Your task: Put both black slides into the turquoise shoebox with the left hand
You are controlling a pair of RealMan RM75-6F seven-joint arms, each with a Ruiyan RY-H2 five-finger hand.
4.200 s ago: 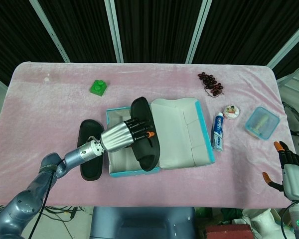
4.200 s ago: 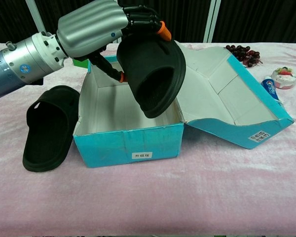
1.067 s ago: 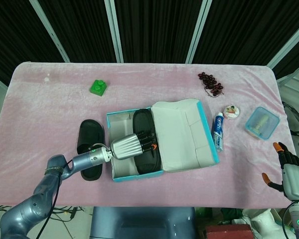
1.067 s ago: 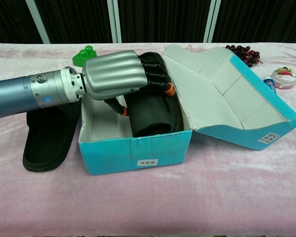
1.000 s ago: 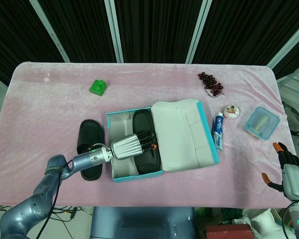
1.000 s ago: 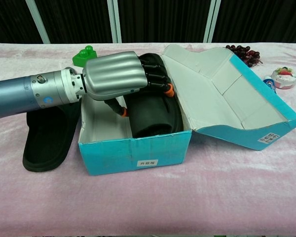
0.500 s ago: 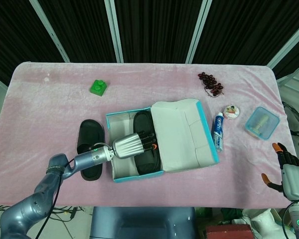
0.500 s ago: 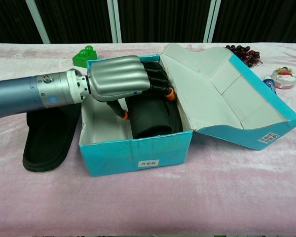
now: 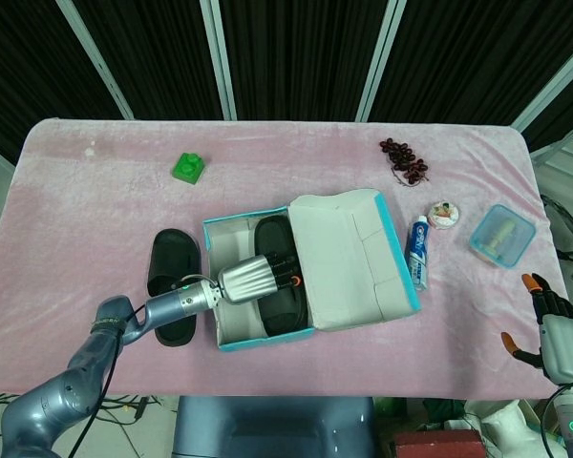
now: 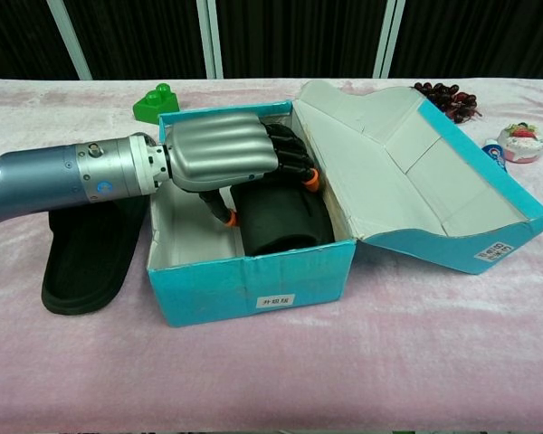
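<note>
Fingers point(image 10: 290, 161) of the left hand point(image 10: 219, 154) curl over a black slide point(image 10: 285, 221) inside the turquoise shoebox point(image 10: 253, 289), holding it. Left of that hand, the other slide point(image 10: 86, 262) lies on the pink bench point(image 10: 389, 362).

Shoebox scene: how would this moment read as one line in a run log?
left hand: in shoebox, on first slide | second slide: on table, left of box | right hand: idle, open

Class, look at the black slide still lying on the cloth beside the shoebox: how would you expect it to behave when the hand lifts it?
The black slide looks like thick moulded foam, so probably light for its size. Its arched strap should give fingers a hold, though the sole may flex. Lying flat on the pink cloth, it is unlikely to roll or tip.
</note>
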